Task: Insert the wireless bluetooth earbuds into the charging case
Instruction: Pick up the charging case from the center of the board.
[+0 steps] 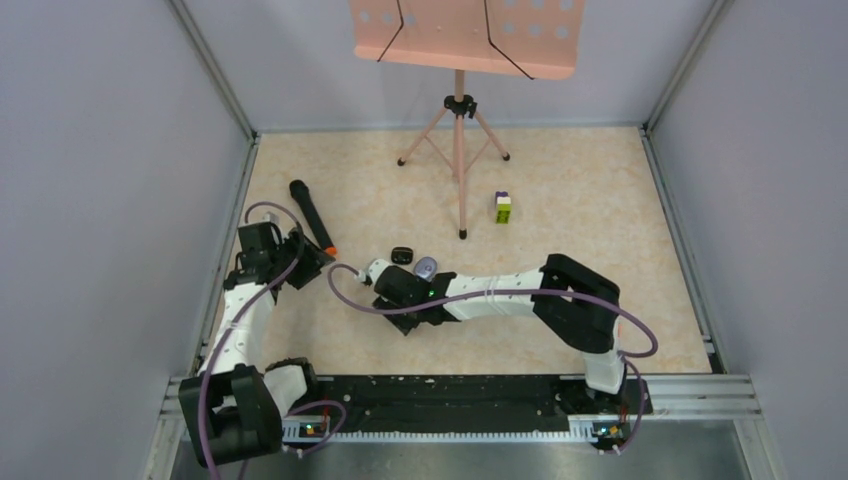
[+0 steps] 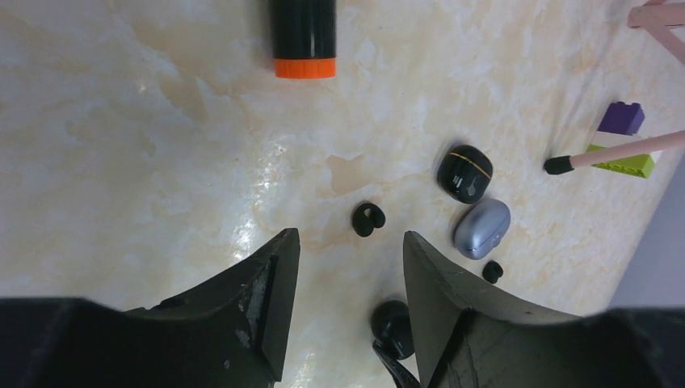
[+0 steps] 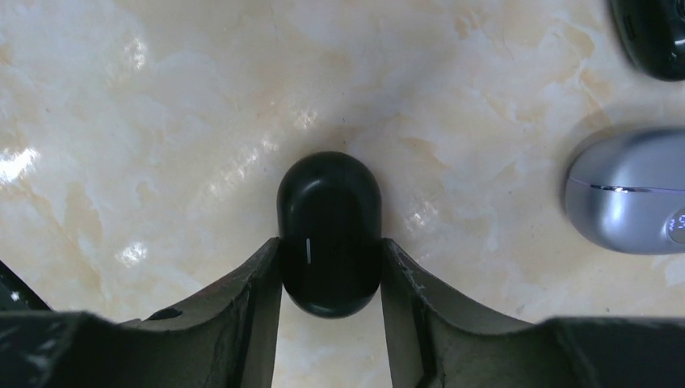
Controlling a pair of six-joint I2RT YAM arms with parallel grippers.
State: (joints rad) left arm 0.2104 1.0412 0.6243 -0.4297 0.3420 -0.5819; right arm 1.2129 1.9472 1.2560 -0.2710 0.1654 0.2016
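Note:
In the right wrist view my right gripper (image 3: 329, 241) is shut on a glossy black oval charging case (image 3: 329, 210), one finger pressed on each side, the case down on the table. A lavender case (image 3: 626, 192) and a second black case (image 3: 656, 34) lie to its right. My left gripper (image 2: 349, 234) stands open over bare table. A black comma-shaped earbud (image 2: 367, 218) lies just ahead of its fingertips, and a smaller black earbud (image 2: 492, 272) sits by the lavender case (image 2: 482, 228). A black rounded thing (image 2: 392, 325) is half hidden behind the right finger.
A black microphone (image 1: 312, 216) with an orange end lies at the left, close to my left gripper (image 1: 318, 256). A pink music stand (image 1: 459, 110) stands at the back with its feet on the table. A green-and-purple block (image 1: 503, 207) sits right of it. Walls close in three sides.

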